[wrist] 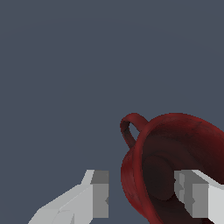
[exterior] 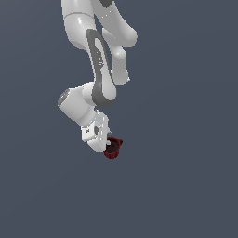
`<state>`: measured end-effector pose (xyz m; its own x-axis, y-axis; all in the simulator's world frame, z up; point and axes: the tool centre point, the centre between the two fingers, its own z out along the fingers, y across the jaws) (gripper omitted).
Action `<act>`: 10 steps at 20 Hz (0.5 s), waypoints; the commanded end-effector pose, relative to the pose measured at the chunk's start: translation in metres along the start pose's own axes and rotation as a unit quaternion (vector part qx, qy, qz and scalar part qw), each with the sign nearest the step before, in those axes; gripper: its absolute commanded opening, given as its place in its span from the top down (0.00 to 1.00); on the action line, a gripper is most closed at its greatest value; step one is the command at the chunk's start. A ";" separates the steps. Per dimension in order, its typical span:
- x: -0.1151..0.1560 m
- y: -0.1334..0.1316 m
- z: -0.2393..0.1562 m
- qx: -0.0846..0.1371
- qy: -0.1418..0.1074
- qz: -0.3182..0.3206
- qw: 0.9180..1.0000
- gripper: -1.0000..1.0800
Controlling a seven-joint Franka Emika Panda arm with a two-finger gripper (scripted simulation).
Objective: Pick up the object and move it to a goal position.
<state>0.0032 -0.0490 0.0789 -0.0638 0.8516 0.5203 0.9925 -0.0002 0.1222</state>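
Note:
The object, a small dark red mug with a dark inside, sits right at the tip of my white gripper, which leans in from the exterior view's left. In the wrist view the mug fills the lower right, around my right finger, its side handle pointing away from the fingers. One finger stands outside the mug's wall with a small gap showing. The other finger reaches inside the cup. The jaws straddle the wall, spread much wider than its thickness, so the gripper is open.
A plain dark grey-blue surface lies all around the mug. The white arm comes down from the top of the exterior view. No goal marker shows.

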 end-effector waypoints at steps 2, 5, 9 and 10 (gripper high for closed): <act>0.000 0.000 0.006 0.000 0.000 0.000 1.000 0.38; 0.000 0.000 0.006 0.000 0.000 0.000 1.000 1.00; 0.000 0.000 0.006 0.000 0.000 0.000 1.000 1.00; 0.000 0.000 0.006 0.000 0.000 0.000 1.000 1.00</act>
<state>0.0039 -0.0456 0.0742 -0.0641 0.8517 0.5201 0.9924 -0.0004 0.1229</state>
